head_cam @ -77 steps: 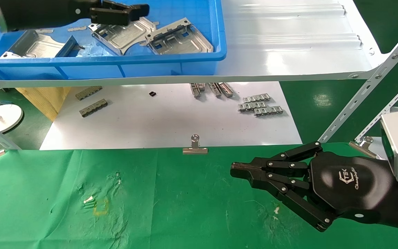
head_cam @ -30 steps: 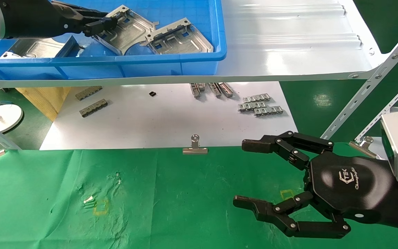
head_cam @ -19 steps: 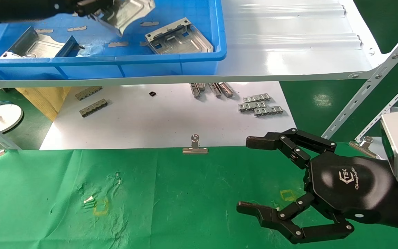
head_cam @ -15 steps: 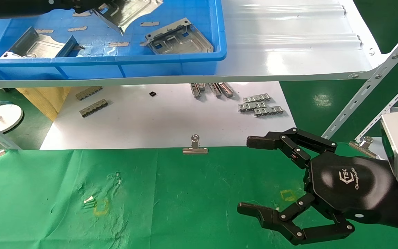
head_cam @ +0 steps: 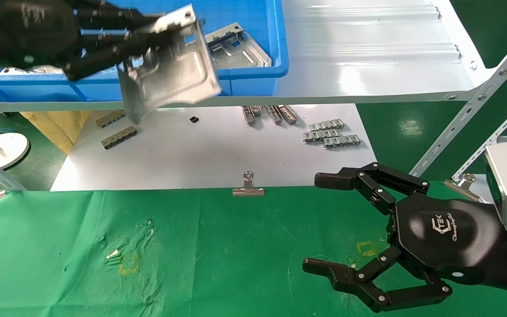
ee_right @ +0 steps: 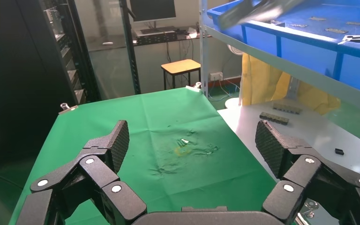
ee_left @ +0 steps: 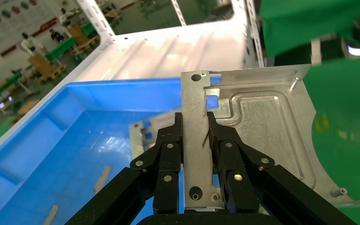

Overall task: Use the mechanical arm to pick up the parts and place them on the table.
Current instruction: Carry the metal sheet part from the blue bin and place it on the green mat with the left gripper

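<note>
Above blue bin's [head_cam: 253,81] rim, left gripper [head_cam: 141,35] clamping part [head_cam: 172,75], right gripper [head_cam: 324,224] spread, "TEK" logo.

The held plate [head_cam: 167,61], motion-blurred, hides the near wall of the blue bin [head_cam: 253,81] and part of a second plate [head_cam: 236,46]. The left tool [head_cam: 148,37] runs off the frame edge, its wrist unseen.

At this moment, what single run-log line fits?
phase: carry | left pincer: shut on silvery stamped sheet-metal plate, above blue plastic bin front rim | right pincer: open over green cloth table
</note>
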Robot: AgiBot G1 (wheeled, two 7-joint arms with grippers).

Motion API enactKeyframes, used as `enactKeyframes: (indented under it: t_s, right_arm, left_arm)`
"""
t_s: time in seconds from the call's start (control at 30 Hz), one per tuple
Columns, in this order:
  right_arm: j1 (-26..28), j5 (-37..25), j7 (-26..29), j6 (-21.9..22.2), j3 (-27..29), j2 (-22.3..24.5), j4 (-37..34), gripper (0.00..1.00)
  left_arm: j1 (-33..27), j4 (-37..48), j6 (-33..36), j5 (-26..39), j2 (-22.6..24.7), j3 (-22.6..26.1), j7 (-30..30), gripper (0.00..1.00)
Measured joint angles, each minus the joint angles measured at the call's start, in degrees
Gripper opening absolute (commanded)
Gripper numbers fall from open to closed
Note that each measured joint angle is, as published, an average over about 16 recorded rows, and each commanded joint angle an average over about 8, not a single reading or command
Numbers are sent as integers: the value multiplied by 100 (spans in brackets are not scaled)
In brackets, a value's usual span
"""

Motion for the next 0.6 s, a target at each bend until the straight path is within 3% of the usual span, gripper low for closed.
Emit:
enactKeyframes:
  t_s: [0.3,0.6]
  right_arm:
    - [0,0,0,0,0,0,0,100]
    - [0,0,0,0,0,0,0,100]
  left_arm:
    - [1226,-1484,-71,-603,-958,884,827,0]
    - [1975,-981,-183,-389,-1011,1590,2209,0]
